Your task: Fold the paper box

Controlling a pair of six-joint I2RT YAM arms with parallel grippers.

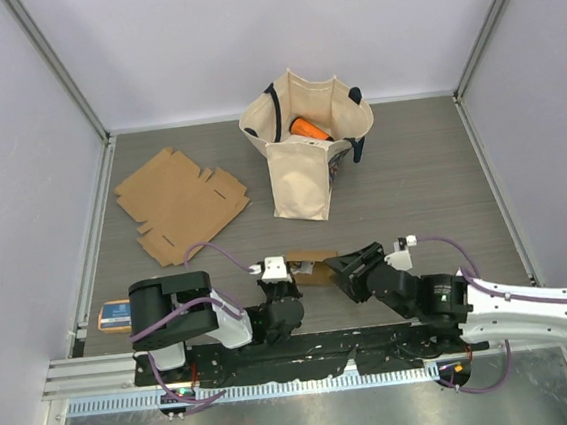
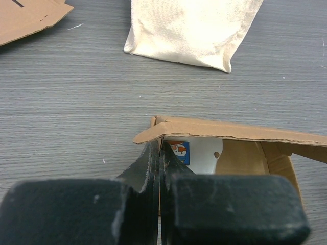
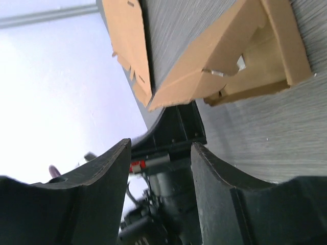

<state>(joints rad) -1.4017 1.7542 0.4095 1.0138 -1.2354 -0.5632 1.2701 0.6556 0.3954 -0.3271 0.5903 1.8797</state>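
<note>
The grey wood-grain table point(image 1: 431, 178) carries everything. At its far middle stands a cream canvas tote bag point(image 1: 303, 150), mouth open, with an orange object point(image 1: 308, 128) inside. To the left of the bag, apart from it, a flat die-cut cardboard sheet point(image 1: 180, 202) lies unfolded.

The paper box point(image 1: 314, 267) sits near the front edge, between the two arms, partly folded: its brown walls are raised and a flap point(image 2: 230, 137) leans over the printed white inside.

The left gripper point(image 2: 160, 153) is pressed fully together, pinching the box's left wall at the corner. The right gripper point(image 3: 161, 148) is raised just beside the box's right end, its fingers point(image 3: 115, 163) spread apart with nothing between them; whether they touch the cardboard I cannot tell.

A small blue-and-orange packet point(image 1: 115, 314) rests at the table's left front edge.
</note>
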